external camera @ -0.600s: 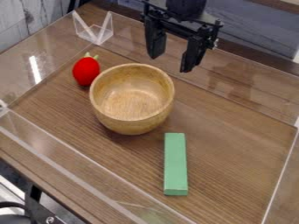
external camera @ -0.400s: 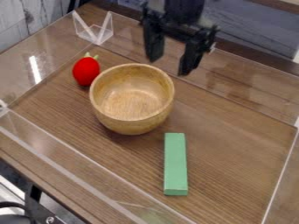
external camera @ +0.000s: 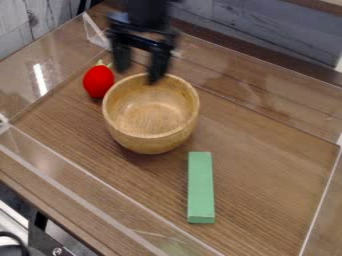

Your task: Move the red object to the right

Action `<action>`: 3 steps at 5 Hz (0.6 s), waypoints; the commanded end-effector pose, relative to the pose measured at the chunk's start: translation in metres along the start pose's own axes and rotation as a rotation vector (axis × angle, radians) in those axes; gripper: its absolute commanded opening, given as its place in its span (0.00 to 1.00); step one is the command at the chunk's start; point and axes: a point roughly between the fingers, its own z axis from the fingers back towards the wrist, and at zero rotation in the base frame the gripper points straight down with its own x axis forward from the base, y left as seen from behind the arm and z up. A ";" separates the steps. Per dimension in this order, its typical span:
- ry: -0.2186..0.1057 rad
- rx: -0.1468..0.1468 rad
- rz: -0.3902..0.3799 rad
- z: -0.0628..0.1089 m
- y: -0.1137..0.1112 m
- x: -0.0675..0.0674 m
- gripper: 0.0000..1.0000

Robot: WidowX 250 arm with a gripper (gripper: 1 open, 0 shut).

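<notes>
The small glossy red rounded toy with a green top (external camera: 98,81) is being observed on the wooden worktop (external camera: 274,120), just beside the upper left rim of the round pale wooden bowl (external camera: 151,115) and outside it. The black robot gripper (external camera: 130,62) is being seen above the far side of the bowl, blurred in outline. Its jaws are standing wide, and nothing is being seen held between them. The relation governing the coming move is being noted as follows: in the camera view, the red toy is lying to the left of the jaws and a little lower in the frame, on the bowl's outer left side. Height above the worktop is not being resolved from this single view. The step in hand is being judged as the approach; a shift toward the left of the view is being called for, then a descent with the jaws placed around the toy. The near bowl rim is being regarded as the chief hazard, since the right-hand jaw could be caught on it or the bowl be nudged. The rounded, glossy surface is being judged liable to roll if touched off-centre. The flat green rectangular block (external camera: 201,188) is lying well apart from the toy, toward the lower part of the view, and is being left out of the move.
</notes>
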 end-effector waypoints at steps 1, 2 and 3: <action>-0.116 0.008 0.008 0.022 0.036 -0.001 1.00; -0.158 -0.009 0.037 0.023 0.067 -0.004 1.00; -0.168 -0.024 0.050 0.012 0.076 0.008 1.00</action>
